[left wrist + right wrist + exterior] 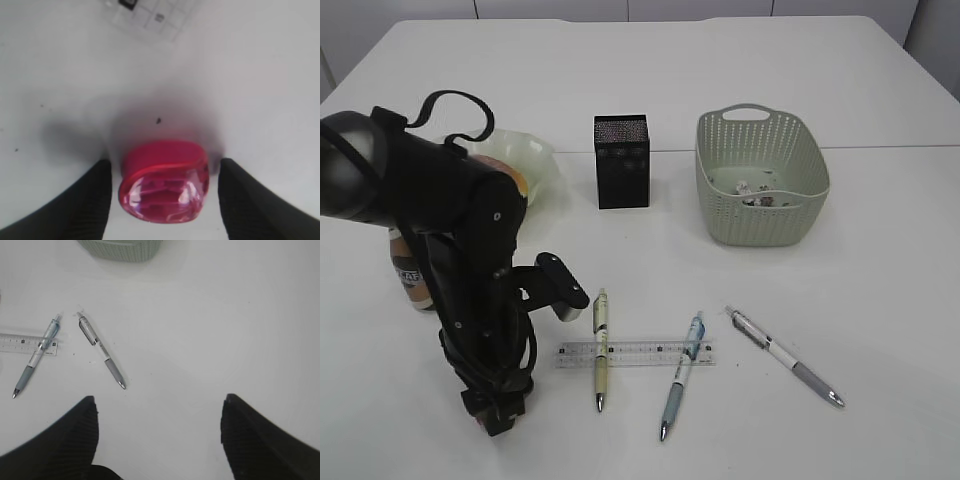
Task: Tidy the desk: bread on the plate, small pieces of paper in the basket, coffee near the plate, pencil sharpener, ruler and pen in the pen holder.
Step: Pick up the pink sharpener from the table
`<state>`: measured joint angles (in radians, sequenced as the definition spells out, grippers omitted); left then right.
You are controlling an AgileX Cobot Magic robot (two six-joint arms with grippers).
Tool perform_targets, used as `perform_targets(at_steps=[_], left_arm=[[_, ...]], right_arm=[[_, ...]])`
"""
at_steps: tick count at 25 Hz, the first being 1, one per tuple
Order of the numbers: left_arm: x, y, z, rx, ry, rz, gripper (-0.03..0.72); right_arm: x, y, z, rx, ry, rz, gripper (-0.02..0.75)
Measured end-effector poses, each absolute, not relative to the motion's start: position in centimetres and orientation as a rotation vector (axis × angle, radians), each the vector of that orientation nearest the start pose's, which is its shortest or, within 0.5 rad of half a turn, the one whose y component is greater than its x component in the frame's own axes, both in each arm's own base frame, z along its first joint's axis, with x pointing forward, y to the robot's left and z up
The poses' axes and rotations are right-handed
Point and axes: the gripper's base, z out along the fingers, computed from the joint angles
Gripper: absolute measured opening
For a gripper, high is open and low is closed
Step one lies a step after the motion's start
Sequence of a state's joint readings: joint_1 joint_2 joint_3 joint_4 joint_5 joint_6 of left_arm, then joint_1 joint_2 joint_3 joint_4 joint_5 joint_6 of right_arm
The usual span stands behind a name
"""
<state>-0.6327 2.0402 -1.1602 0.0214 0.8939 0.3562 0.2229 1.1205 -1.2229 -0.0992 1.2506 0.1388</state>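
The coffee bottle (pixel 412 280) shows only a sliver of its dark swirl label behind the left arm, the lettering too small to read; the ruler (pixel 635 353) carries fine black graduations, its numbers unreadable. The left pincer (pixel 162 200) points down at the desk (pixel 880 300) with its jaws spread, one black finger (pixel 82 205) on each side of a red, glossy pencil sharpener (pixel 164 187); gaps show on both sides, so it is not pinched. The sharpener's long axis runs across from finger to finger. Beyond this pincer lies the ruler, flat, its length running left to right, with a green pen (pixel 600 350) and a blue pen (pixel 682 375) lying across it, tips toward the near edge. A grey-grip pen (pixel 785 357) lies further right, slanting. The right pincer (pixel 157 440) hangs above bare desk with jaws wide apart, holding nothing; the grey-grip pen lies ahead and left of it. Behind stand the black mesh pen holder (pixel 621 160), the basket (pixel 762 180) with paper scraps inside, and the plate (pixel 535 160), partly hidden.
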Motion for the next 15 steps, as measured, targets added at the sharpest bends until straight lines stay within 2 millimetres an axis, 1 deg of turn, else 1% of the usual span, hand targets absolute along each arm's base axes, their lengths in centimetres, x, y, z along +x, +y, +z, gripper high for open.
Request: perform_targets(at_steps=[5,7,9,10,12,15], left_arm=[[27.84,-20.23,10.34,1.564,2.852,0.051,0.484],[27.87,-20.22,10.34,1.566,2.849,0.055,0.449],[27.9,-20.2,10.29,1.57,2.846,0.06,0.379],[27.9,-20.2,10.29,1.571,2.846,0.061,0.358],[27.9,-20.2,10.29,1.571,2.846,0.061,0.34],[27.87,-20.31,10.32,1.556,2.854,0.042,0.333]], right_arm=[[19.52,3.55,38.39,-0.119,2.62,-0.009,0.561],[19.52,3.55,38.39,-0.119,2.62,-0.009,0.561],[19.52,3.53,38.39,-0.119,2.619,-0.012,0.561],[19.52,3.53,38.39,-0.119,2.619,-0.012,0.561],[19.53,3.51,38.39,-0.119,2.619,-0.014,0.561],[19.53,3.51,38.39,-0.119,2.619,-0.014,0.561]])
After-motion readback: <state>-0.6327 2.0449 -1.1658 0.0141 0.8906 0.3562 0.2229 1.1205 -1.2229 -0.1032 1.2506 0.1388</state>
